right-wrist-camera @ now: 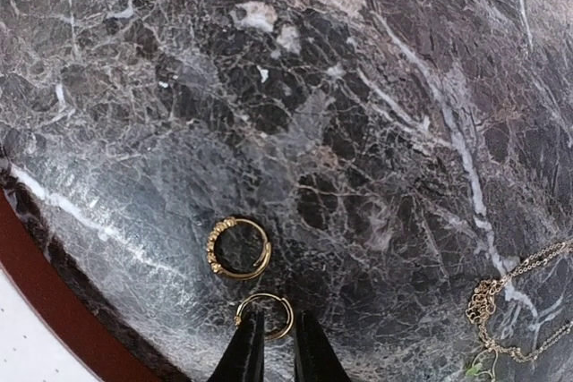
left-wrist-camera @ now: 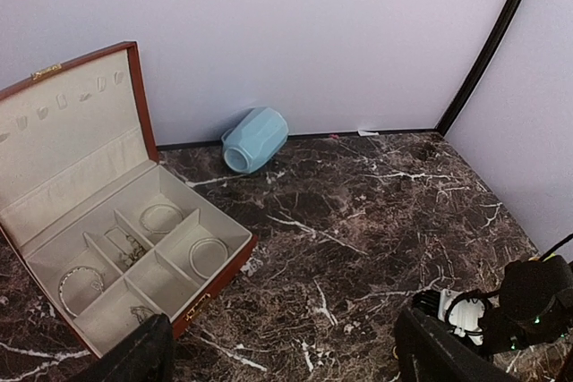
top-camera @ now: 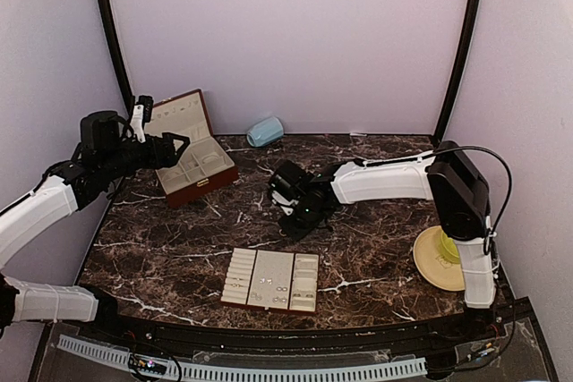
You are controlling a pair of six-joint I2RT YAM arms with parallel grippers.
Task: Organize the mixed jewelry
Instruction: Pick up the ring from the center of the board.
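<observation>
Two small gold hoops of the mixed jewelry lie on the dark marble in the right wrist view: a beaded hoop (right-wrist-camera: 238, 248) and, just nearer, a plain hoop (right-wrist-camera: 265, 315). My right gripper (right-wrist-camera: 276, 326) is down at the plain hoop. Its black fingertips (right-wrist-camera: 247, 346) stand a narrow gap apart with the hoop's near arc between them, and no firm pinch shows. A thin gold chain (right-wrist-camera: 501, 301) lies to the right. In the top view this gripper (top-camera: 295, 212) is mid-table. My left gripper (left-wrist-camera: 282, 360) is wide open and holds nothing, hovering by the open box (top-camera: 201, 185).
The red-brown box (left-wrist-camera: 219, 270) has cream compartments holding bangles (left-wrist-camera: 209, 257). A cream-lined tray (top-camera: 240, 275) with tiny pieces lies near the front. A pale blue vase (top-camera: 265, 131) lies on its side at the back wall. At the right edge sits a yellow plate (top-camera: 439, 258).
</observation>
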